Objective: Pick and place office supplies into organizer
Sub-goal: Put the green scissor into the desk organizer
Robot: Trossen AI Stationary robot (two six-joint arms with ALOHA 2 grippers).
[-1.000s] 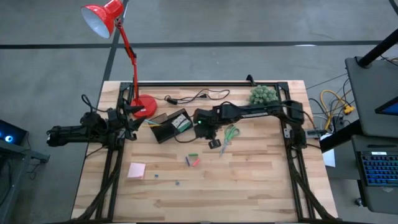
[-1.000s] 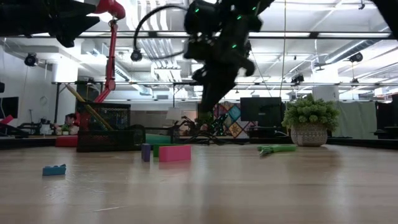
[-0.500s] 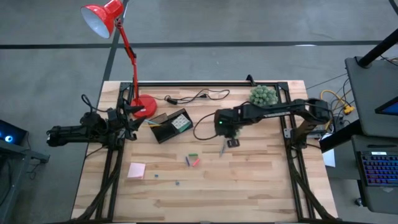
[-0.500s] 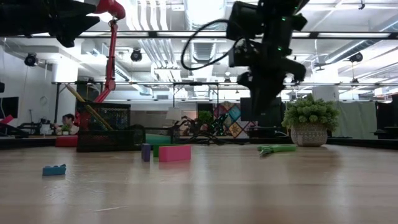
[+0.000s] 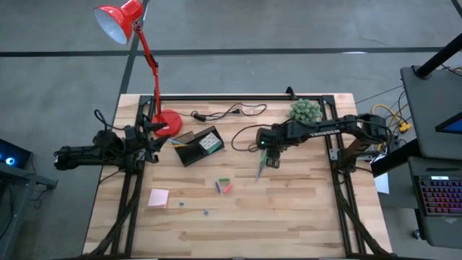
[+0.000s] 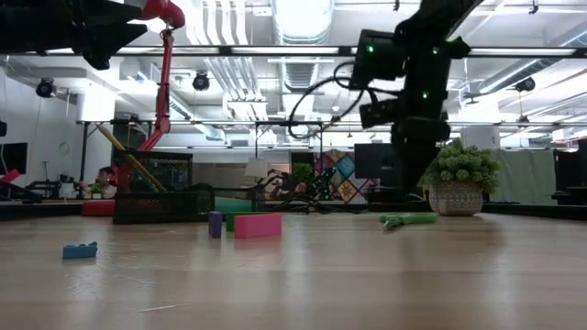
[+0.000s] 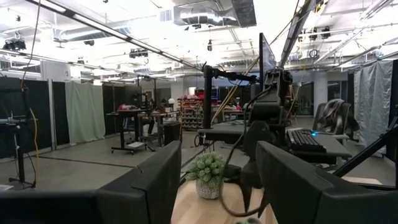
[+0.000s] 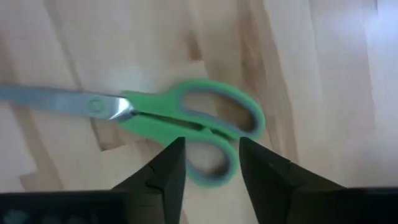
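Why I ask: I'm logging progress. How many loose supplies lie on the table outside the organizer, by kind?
Scissors: 1
Sticky-note pad: 1
Small blocks: 3
Tiny pieces: 2
Total: 7

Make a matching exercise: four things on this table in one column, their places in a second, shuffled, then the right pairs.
1. scissors
2. sticky-note pad
3. organizer
4. plant ball

A. beside the red lamp base
B. the table's far right corner
C. under the right gripper
D. near the left front edge

Pairs: 1-C, 2-D, 3-A, 4-B
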